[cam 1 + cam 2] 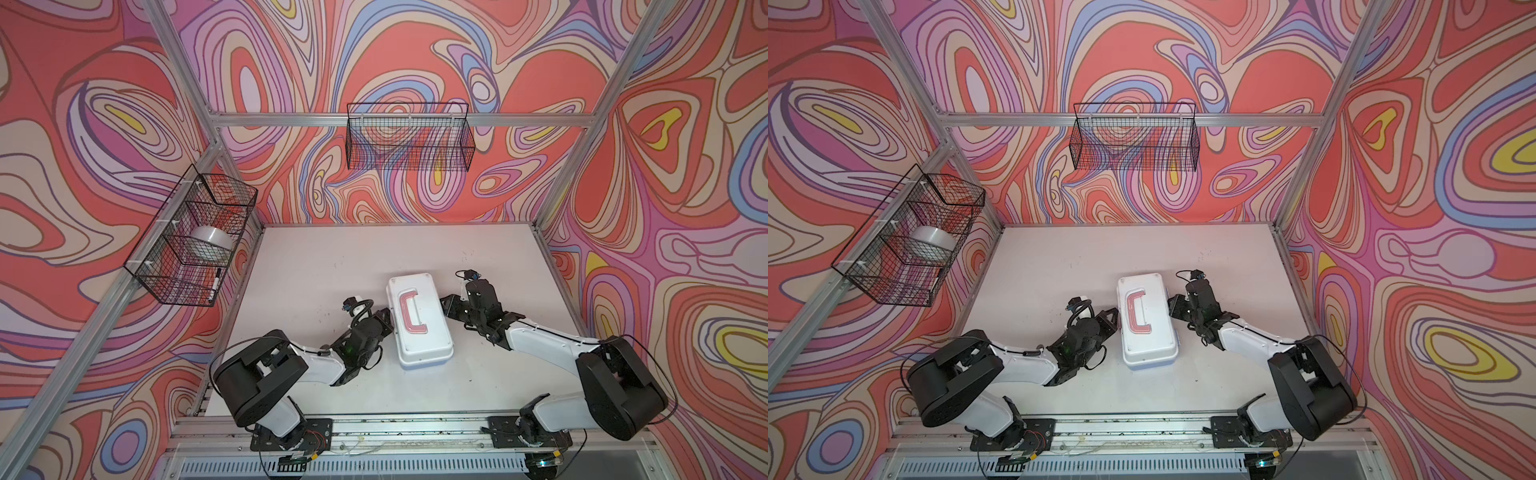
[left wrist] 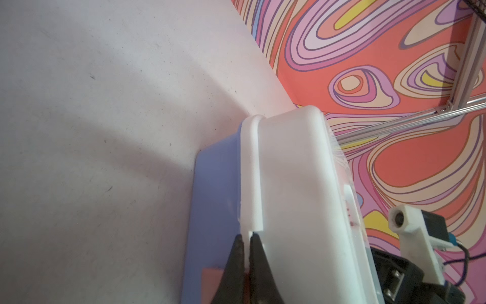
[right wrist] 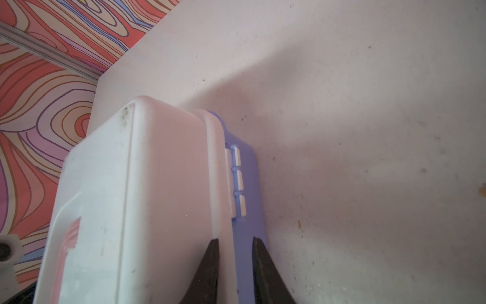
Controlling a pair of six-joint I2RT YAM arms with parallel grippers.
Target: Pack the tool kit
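On table, box shut, contents hidden; smooth rounded plastic; left claw, right claw clamped on rim.

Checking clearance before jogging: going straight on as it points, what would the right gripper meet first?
Probably the tool kit: its blue rim sits between the jaws of the right gripper, white hinge just ahead; depth unclear.

No readable text, label, brand, number or sign anywhere on the tool kit or table.
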